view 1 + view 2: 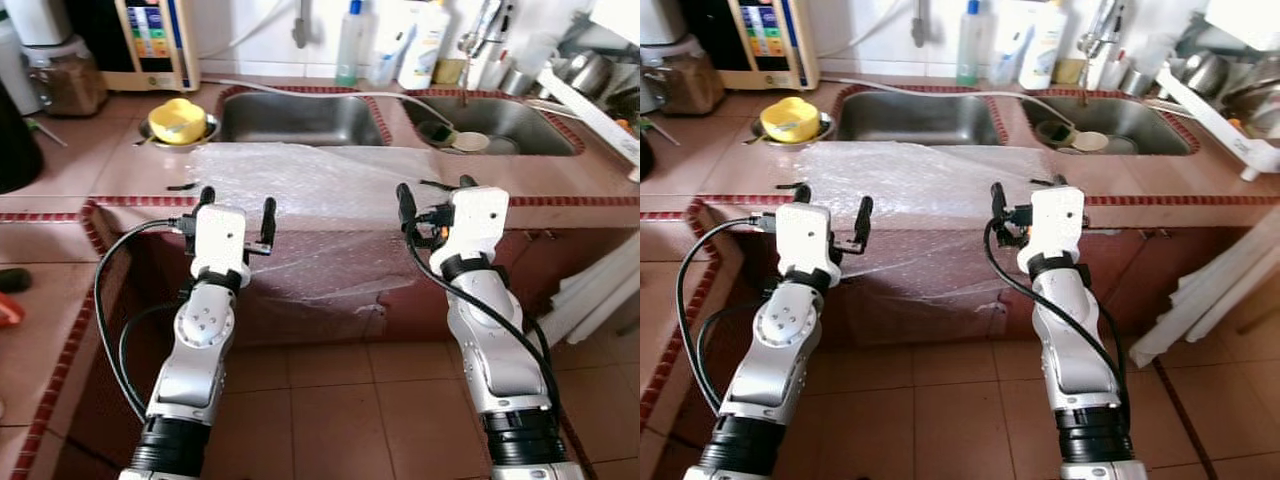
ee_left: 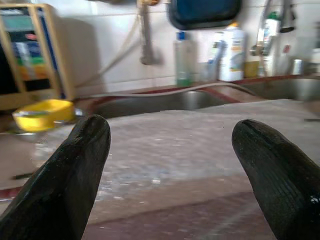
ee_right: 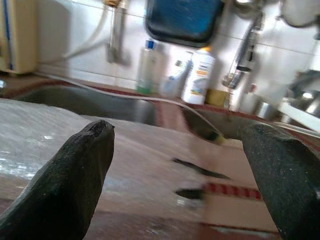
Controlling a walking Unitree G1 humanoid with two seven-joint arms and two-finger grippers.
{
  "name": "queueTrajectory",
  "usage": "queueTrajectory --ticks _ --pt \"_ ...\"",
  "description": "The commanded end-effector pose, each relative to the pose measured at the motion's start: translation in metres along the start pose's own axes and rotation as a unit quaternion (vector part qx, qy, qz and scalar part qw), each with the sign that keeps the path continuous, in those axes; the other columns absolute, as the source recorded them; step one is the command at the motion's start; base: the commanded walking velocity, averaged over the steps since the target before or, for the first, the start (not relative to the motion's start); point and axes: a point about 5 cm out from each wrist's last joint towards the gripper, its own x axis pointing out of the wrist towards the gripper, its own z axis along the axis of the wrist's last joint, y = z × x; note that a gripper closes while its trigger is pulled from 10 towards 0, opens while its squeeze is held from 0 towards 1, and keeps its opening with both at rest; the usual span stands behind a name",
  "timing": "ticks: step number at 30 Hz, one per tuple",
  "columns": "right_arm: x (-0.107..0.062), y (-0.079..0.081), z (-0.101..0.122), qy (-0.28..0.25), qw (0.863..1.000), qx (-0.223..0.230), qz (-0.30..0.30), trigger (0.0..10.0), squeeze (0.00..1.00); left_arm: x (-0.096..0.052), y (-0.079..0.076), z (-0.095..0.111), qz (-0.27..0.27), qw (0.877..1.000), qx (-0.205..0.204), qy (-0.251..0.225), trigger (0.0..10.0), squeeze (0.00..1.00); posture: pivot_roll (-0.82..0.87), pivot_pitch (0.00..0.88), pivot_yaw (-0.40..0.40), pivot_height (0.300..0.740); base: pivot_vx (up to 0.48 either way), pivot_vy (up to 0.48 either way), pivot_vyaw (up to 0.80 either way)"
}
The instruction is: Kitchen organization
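Your target looks to be the bubble wrap sheet (image 1: pixel 300 185), spread on the table (image 1: pixel 80 170) in front of the left sink basin (image 1: pixel 295 118) with its front edge draped over the table's lip at 6 o'clock. Both pincers are raised just short of that lip with fingers spread wide and nothing between them: the left pincer (image 1: pixel 236 212) at the sheet's 7 o'clock corner, the right pincer (image 1: pixel 433 205) at its 5 o'clock corner.

To take it well, I'd judge you should bring each pincer forward onto the hanging edge, close on the film itself rather than the tile, and lift both sides together so it doesn't tear or slip.

Watch the surroundings. A yellow bowl (image 1: pixel 177 121) sits in a metal dish at the sheet's 10 o'clock corner, close enough to be dragged. A white hose (image 1: pixel 330 93) runs along at 12 o'clock towards the right sink basin (image 1: pixel 500 125); soap bottles (image 1: pixel 424 45) stand behind. Small dark scraps (image 3: pixel 200 170) lie on the tile near the right pincer.
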Motion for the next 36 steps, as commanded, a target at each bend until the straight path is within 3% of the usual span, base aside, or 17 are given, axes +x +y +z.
queueTrajectory --ticks 1,18,32,36 --pt "0.0011 0.0025 0.0081 -0.013 1.0 0.006 0.004 10.0 0.0 0.0008 0.0056 0.0034 0.006 1.0 0.004 -0.004 10.0 0.0 -0.05 0.1 -0.06 0.74 0.0 -0.319 0.0" --pt "0.0012 0.0086 0.012 -0.018 1.0 0.007 0.02 10.0 0.0 0.003 0.0065 0.0028 0.004 1.0 0.004 -0.004 10.0 0.0 -0.05 0.075 -0.049 0.74 0.0 -0.241 0.0" --pt "0.0016 0.0124 0.0107 -0.013 1.0 0.005 0.019 10.0 0.0 0.0034 0.0128 0.0049 0.02 1.0 0.015 -0.007 10.0 0.0 -0.04 0.084 -0.037 0.74 0.0 0.0 0.74" --pt "0.0009 0.0117 0.0113 -0.018 1.0 0.023 0.012 10.0 0.0 0.0033 0.0121 0.0048 0.014 1.0 0.005 -0.006 10.0 0.0 -0.04 0.085 -0.037 0.74 0.0 0.0 0.6"
